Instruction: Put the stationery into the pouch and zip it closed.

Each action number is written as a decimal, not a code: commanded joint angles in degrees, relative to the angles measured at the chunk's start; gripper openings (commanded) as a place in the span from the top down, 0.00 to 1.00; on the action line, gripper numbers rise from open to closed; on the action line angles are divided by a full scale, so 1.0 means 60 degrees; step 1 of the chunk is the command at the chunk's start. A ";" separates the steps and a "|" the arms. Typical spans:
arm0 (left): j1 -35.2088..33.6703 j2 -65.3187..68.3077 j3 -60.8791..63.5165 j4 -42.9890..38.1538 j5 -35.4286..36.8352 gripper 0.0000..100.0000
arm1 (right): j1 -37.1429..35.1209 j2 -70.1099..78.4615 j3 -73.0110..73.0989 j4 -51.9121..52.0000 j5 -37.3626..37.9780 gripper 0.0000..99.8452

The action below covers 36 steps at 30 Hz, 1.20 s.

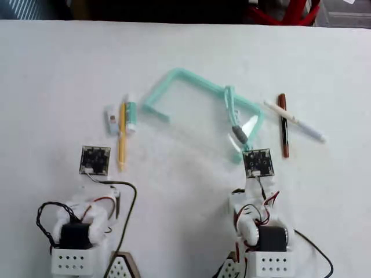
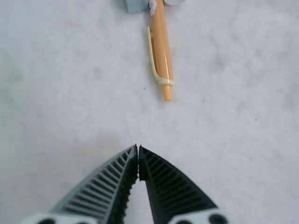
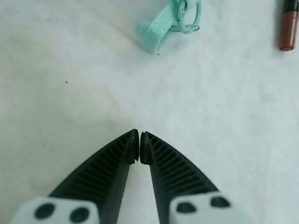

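Note:
A clear pouch with mint-green edging [image 1: 200,83] lies flat mid-table. Its mint strap and zip pull [image 3: 163,28] lie just ahead of my right gripper [image 3: 139,140], which is shut and empty above bare table. An orange pen [image 1: 122,136] lies left of the pouch beside a white tube [image 1: 131,113] and a small white eraser [image 1: 112,119]. My left gripper [image 2: 138,151] is shut and empty, a short way back from the orange pen's [image 2: 161,51] tip. A brown pen [image 1: 283,124] and a white pen [image 1: 293,120] lie crossed right of the pouch.
The white table's far edge [image 1: 185,21] runs along the back, with dark clutter and a red frame beyond it. Both arm bases [image 1: 72,243] [image 1: 266,246] sit at the near edge, with black cables looping beside them. A grey tab [image 1: 239,134] lies at the pouch's near right corner.

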State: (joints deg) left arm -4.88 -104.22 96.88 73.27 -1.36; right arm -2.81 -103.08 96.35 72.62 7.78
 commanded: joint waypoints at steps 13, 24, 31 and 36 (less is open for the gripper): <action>0.0154 -0.0037 0.0015 0.0044 0.0044 0.97 | -0.0022 -0.0037 0.0073 0.0037 -0.0088 0.98; 0.0154 -0.0037 0.0015 0.0044 0.0044 0.97 | -0.0022 -0.0037 0.0073 0.0037 -0.0088 0.98; 0.0154 -0.0037 0.0015 0.0044 0.0059 0.97 | 0.0022 -0.0037 0.0073 -0.0828 -0.0088 0.98; 0.0154 -0.0037 0.0015 -0.0264 0.0000 0.97 | 0.0037 -0.0037 -0.0103 -0.5399 -0.0088 0.98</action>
State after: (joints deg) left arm -4.88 -104.22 96.88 73.27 -1.36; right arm -2.81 -103.08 96.35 56.97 7.78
